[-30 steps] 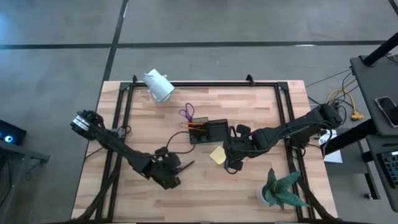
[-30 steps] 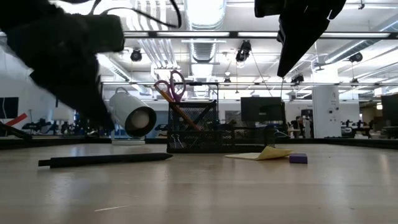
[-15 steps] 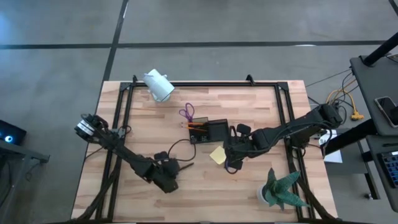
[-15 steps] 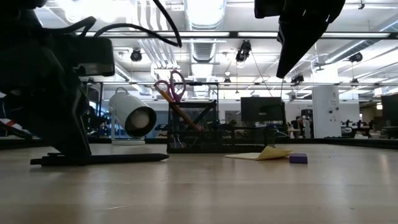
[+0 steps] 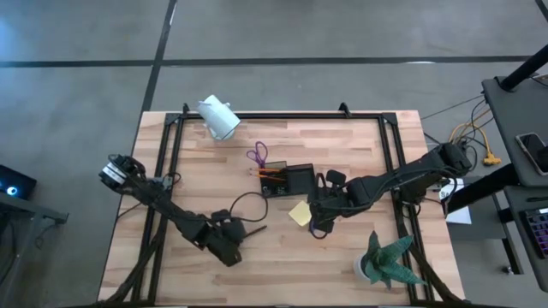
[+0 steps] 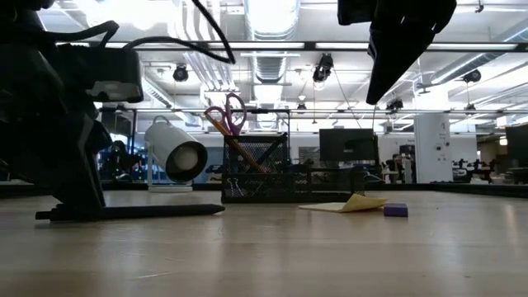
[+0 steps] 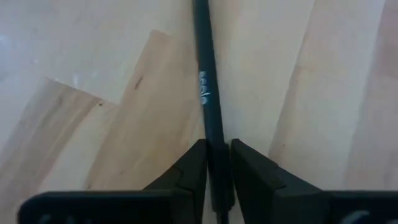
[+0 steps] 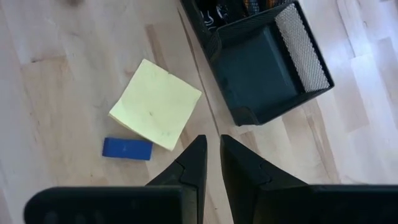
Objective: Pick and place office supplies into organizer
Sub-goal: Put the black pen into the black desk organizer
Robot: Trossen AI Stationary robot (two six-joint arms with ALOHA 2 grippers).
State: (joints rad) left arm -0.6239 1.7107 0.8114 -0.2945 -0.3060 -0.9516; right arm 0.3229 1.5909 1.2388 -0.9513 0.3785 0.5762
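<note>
A black pen (image 7: 208,93) lies flat on the wooden table, left of centre and near the front edge (image 5: 255,228). My left gripper (image 7: 214,146) stands low over one end of it (image 6: 78,206) and is shut on it. The organizer (image 5: 287,180), a black mesh box, sits mid-table with purple-handled scissors (image 5: 256,156) and an orange pencil standing in it. A yellow sticky-note pad (image 8: 155,102) and a small blue-purple piece (image 8: 127,148) lie on the table beside it. My right gripper (image 8: 211,140) hangs shut above them, holding nothing. My left gripper pinches the pen's barrel (image 7: 213,134) between its two fingers, close to the pen's end. The fingers slant down from above and stand one on each side of the pen. The pen lies flat on the table along its whole length (image 6: 148,211).
A white cylindrical camera (image 5: 218,117) lies at the far left corner and a green plant (image 5: 385,261) stands at the near right. Black frame rails (image 5: 171,154) run along the table's left, far and right sides. Bare wood lies between the pen and the organizer.
My left gripper has come down toward the table and now stands on the pen's end. The pen still lies flat. My right arm has kept still.
</note>
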